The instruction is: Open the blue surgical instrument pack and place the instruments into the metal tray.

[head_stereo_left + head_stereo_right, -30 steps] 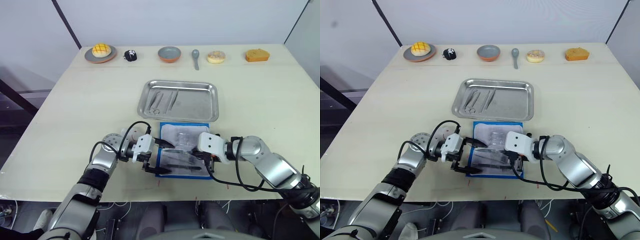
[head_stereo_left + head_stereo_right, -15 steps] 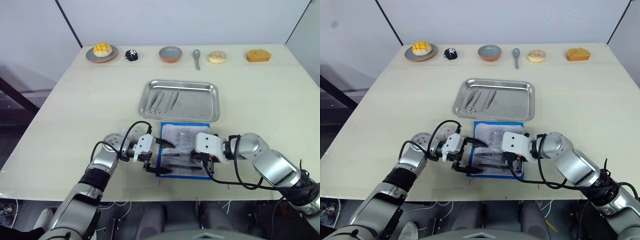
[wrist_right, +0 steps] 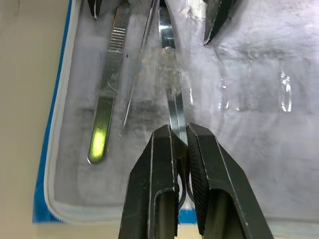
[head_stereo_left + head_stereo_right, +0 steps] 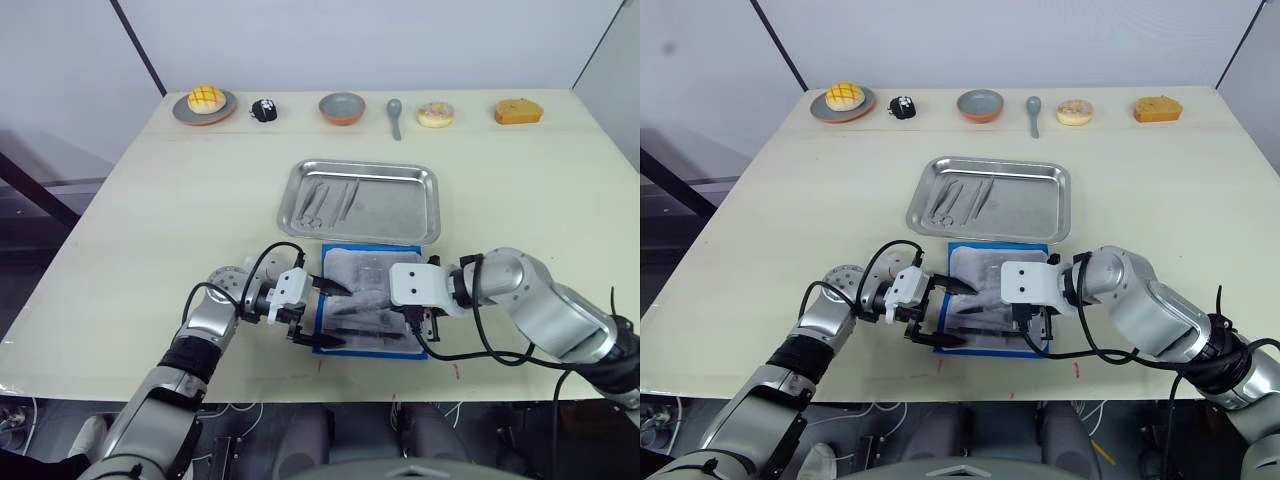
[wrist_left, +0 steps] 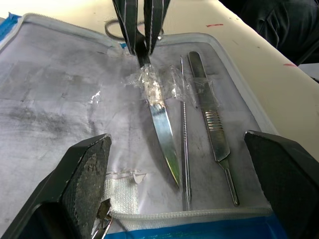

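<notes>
The blue surgical instrument pack [image 4: 333, 252] lies open near the table's front edge, its whitish lining [image 5: 60, 99] up. On the lining rest a silver blade-like instrument [image 5: 162, 124] under a clear plastic band, a thin probe [image 5: 184, 149] and a flat ribbed handle [image 3: 107, 89]. My right gripper [image 3: 180, 144] is shut on the right end of the blade-like instrument. My left gripper [image 4: 318, 313] stands wide open at the pack's left edge, holding nothing. Behind the pack sits the metal tray [image 4: 400, 215], with several instruments [image 4: 325, 200] in its left part.
Along the far edge stand a plate with a yellow bun [image 4: 204, 100], a small black object [image 4: 263, 109], a grey-and-orange bowl [image 4: 342, 106], a grey spoon [image 4: 394, 112], a doughnut [image 4: 434, 114] and a piece of cake [image 4: 515, 111]. The table's front edge is just in front of the pack.
My right forearm has swung and its elbow has risen, while its gripper stays over the pack's near right part. The left arm has not moved.
</notes>
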Controlling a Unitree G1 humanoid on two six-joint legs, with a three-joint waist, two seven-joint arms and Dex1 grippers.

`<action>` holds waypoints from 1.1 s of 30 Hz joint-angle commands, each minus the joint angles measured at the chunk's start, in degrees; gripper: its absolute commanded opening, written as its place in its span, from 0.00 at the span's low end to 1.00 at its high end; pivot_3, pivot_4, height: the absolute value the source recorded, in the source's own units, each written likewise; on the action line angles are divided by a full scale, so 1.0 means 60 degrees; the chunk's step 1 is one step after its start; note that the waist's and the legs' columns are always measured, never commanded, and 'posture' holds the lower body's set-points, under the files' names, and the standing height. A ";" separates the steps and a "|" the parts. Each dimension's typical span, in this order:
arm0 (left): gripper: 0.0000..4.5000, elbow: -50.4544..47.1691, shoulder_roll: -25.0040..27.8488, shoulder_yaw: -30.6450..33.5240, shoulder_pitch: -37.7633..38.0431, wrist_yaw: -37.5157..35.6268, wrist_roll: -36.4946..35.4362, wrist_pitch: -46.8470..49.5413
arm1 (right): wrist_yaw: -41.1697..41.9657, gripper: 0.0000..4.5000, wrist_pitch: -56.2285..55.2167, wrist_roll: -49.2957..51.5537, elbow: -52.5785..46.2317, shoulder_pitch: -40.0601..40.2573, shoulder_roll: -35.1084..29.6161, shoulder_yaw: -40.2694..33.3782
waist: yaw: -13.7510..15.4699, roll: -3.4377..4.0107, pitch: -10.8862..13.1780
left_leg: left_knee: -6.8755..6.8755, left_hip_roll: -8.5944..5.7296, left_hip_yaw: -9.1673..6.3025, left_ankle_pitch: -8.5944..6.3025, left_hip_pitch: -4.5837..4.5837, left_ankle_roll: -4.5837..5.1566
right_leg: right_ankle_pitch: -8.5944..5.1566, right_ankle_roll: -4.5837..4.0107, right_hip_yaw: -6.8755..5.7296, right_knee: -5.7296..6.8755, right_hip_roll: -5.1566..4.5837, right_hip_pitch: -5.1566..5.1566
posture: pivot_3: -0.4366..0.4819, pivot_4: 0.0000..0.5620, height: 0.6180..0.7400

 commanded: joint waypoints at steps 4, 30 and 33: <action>1.00 0.0462 -0.0112 -0.0532 0.0472 0.0089 0.0872 0.0293 | 0.0168 0.01 0.0057 -0.0220 -0.0528 -0.0079 -0.0329 -0.0020 | 0.0007 0.0000 0.0000 | 0.0000 -0.0001 0.0001 0.0000 0.0000 0.0000 | 0.0000 0.0000 0.0000 -0.0001 -0.0002 0.0000 | 0.48 0.27 0.94; 1.00 0.0592 -0.0243 -0.0386 0.0428 0.0128 0.0922 0.0240 | 0.1392 0.01 -0.0735 0.0821 -0.1560 0.1758 -0.4092 -0.3850 | 0.0025 0.0014 -0.0003 | -0.0009 -0.0010 -0.0010 -0.0003 0.0006 0.0004 | -0.0001 0.0004 0.0000 -0.0057 -0.0006 0.0041 | 0.48 0.27 0.94; 1.00 0.0574 -0.0269 -0.0374 0.0485 0.0137 0.0937 0.0223 | 0.1075 0.01 -0.0421 0.1269 -0.1538 0.1935 -0.3756 -0.4537 | 0.0014 0.0015 -0.0004 | -0.0009 -0.0011 -0.0010 -0.0003 0.0005 0.0004 | 0.0001 0.0004 0.0003 -0.0072 -0.0006 0.0055 | 0.48 0.27 0.94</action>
